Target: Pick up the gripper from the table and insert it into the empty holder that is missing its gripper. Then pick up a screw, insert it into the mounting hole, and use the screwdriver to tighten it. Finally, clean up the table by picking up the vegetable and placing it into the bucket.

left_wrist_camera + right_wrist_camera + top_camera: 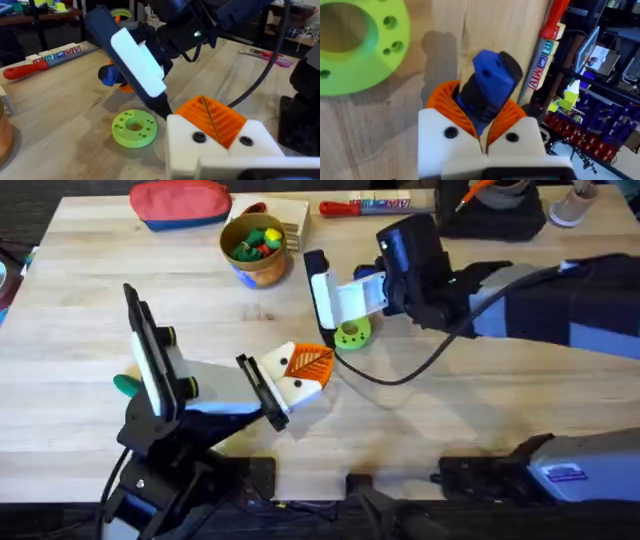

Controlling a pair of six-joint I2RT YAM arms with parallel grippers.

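My right gripper (479, 107) is shut on the blue screwdriver (487, 82), low over the table beside a lime-green disc (355, 47). From the left wrist the screwdriver (107, 75) shows behind that disc (134, 128). My left gripper (305, 370) rests near the table's middle with its orange pads (225, 117) pressed together, nothing visible between them. A dark green vegetable (125, 384) pokes out from behind the left arm. The tan bucket (255, 248) with colourful pieces stands at the back. The loose gripper, the holder, its mounting hole and the screw are out of view.
A red pouch (180, 202) lies at the back left. A red-handled screwdriver (365, 205) lies at the back centre, beside wooden blocks (290, 220). The right arm's black cable (420, 365) drapes over the table, and the disc (352, 333) lies between the two grippers.
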